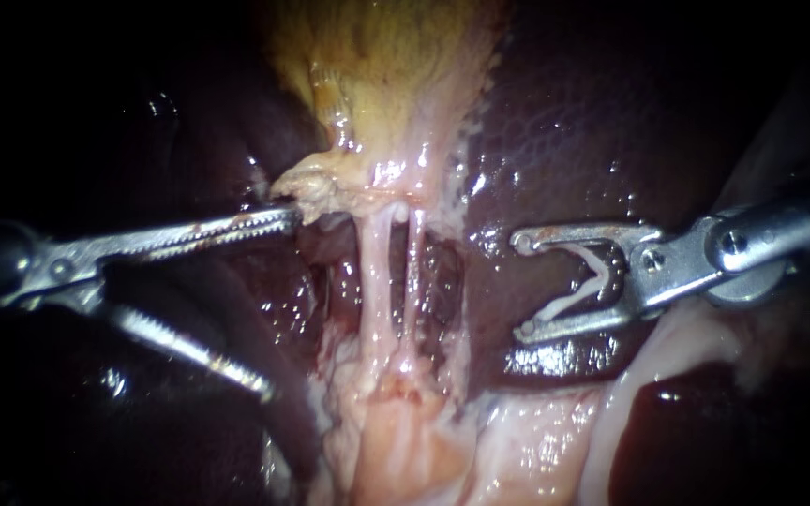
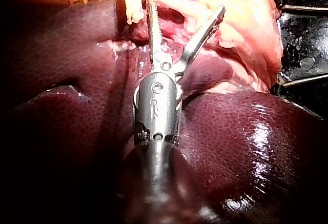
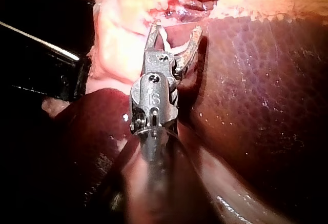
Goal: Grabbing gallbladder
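- My left instrument (image 1: 280, 302) has its jaws spread wide and grips nothing. Both jaws are long, slim, toothed steel. The upper jaw's tip seems to touch the ragged lower fringe of the gallbladder, while the lower jaw hangs well apart over dark tissue.
- The gallbladder (image 1: 386, 84) lies top centre. It is yellowish, dull and fibrous, and narrows to a wet, pale, frayed neck. I judge that closing on the fringe alone could tear it or let it slip.
- Two tubes (image 1: 379, 281) run down from that neck side by side, thin, glossy, pink and taut. A jaw reaching too far could snag or stretch them.
- The liver (image 1: 602, 122) is maroon, smooth, finely mottled and wet. A steel tip dragged over it could score it.
- My right instrument (image 1: 523, 286) waits near the tubes but clear of them. Its jaws stand apart yet hold a pale V-shaped clip (image 1: 597, 281) seated between them. If it drifted inward, it could crowd the grab.
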`<state>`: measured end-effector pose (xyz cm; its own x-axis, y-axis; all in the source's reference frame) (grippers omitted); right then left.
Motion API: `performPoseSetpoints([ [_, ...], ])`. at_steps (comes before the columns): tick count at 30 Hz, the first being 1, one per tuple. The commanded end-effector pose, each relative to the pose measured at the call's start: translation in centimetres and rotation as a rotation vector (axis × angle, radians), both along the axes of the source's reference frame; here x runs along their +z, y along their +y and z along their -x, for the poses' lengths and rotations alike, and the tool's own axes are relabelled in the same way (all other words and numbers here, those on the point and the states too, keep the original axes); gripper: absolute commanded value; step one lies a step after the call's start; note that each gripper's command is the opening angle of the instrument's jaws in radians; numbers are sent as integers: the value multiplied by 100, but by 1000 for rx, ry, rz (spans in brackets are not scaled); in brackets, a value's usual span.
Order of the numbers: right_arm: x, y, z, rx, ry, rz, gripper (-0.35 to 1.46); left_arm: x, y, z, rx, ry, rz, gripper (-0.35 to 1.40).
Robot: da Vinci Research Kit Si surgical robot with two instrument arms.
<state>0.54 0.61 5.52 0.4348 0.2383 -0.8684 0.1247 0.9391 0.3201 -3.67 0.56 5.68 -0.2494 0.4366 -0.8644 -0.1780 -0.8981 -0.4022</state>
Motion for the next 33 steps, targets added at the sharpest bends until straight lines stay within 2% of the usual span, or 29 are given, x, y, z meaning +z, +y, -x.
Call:
performPoseSetpoints([
  [1, 0, 0, 0, 0, 0, 0, 50, -1, 1, -1, -6, 3, -1, 99],
  [5, 0, 0, 0, 0, 0, 0, 50, -4, 9, -4, -59, 30, -36, 101],
  [6, 0, 0, 0, 0, 0, 0, 50, -6, 13, -5, -84, 39, -62, 101],
  [8, 0, 0, 0, 0, 0, 0, 50, -8, 21, -6, -119, 55, -85, 101],
  [11, 0, 0, 0, 0, 0, 0, 50, -11, 33, -9, -161, 80, -97, 101],
  [17, 0, 0, -1, 0, 0, 0, 50, -2, 45, -9, -210, 116, -105, 96],
  [19, 0, 0, -2, 1, 0, 0, 50, 5, 47, -7, -225, 130, -127, 86],
  [23, 0, 0, -2, 1, 0, 0, 50, 18, 50, -3, -222, 148, -155, 64],
  [27, 0, 0, -2, 1, 0, 0, 50, 29, 55, 1, -212, 153, -177, 44],
  [30, 0, 0, -2, 1, 0, 0, 50, 35, 56, 4, -217, 153, -200, 29],
  [33, 0, 0, -2, 1, 0, 0, 50, 37, 57, 5, -216, 154, -206, 5],
])
